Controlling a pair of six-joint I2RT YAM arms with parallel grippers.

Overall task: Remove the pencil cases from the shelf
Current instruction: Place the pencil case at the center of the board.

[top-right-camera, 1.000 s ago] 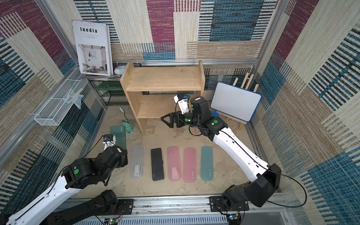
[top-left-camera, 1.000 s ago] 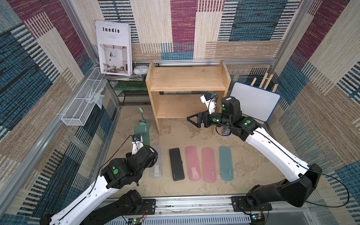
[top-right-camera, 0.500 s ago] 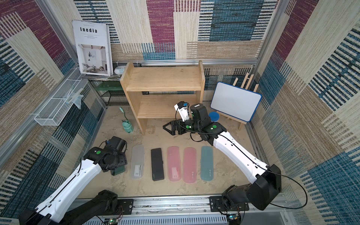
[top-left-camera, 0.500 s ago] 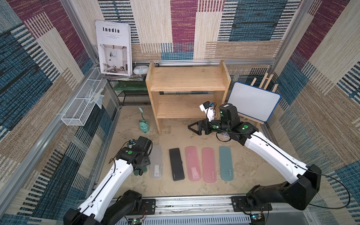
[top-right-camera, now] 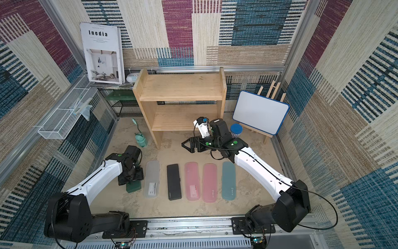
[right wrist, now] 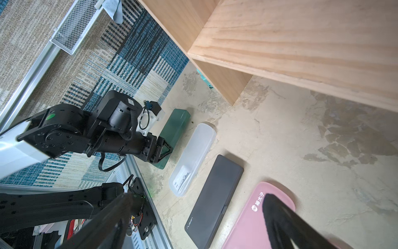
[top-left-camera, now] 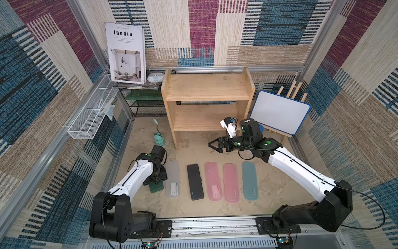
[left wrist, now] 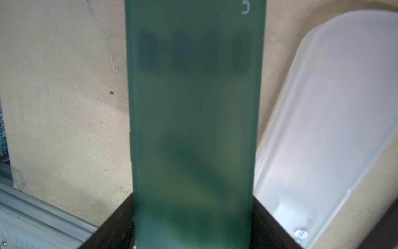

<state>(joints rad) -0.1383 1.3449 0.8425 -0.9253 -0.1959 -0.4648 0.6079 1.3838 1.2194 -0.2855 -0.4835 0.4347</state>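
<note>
Clamped between the jaws of the left gripper (right wrist: 162,149): the dark green case (top-left-camera: 156,188), just above the sandy floor (top-left-camera: 193,142), gripped across its width toward the end nearer the robot's base. From the left wrist, fills the whole gap between the two black fingers (left wrist: 112,226), with no space at either long edge. Held just beside the frosted white case (top-left-camera: 173,179), then in a row the dark grey case (top-left-camera: 195,182), a pink case (top-left-camera: 214,182), a second pink case (top-left-camera: 231,182) and the teal case (top-left-camera: 249,181), all on the floor in front of the shelf (top-left-camera: 206,86), apart from it. At the right gripper (top-left-camera: 215,146): jaws spread wide, holding nothing, hovering before the lower tier, apart from every case
</note>
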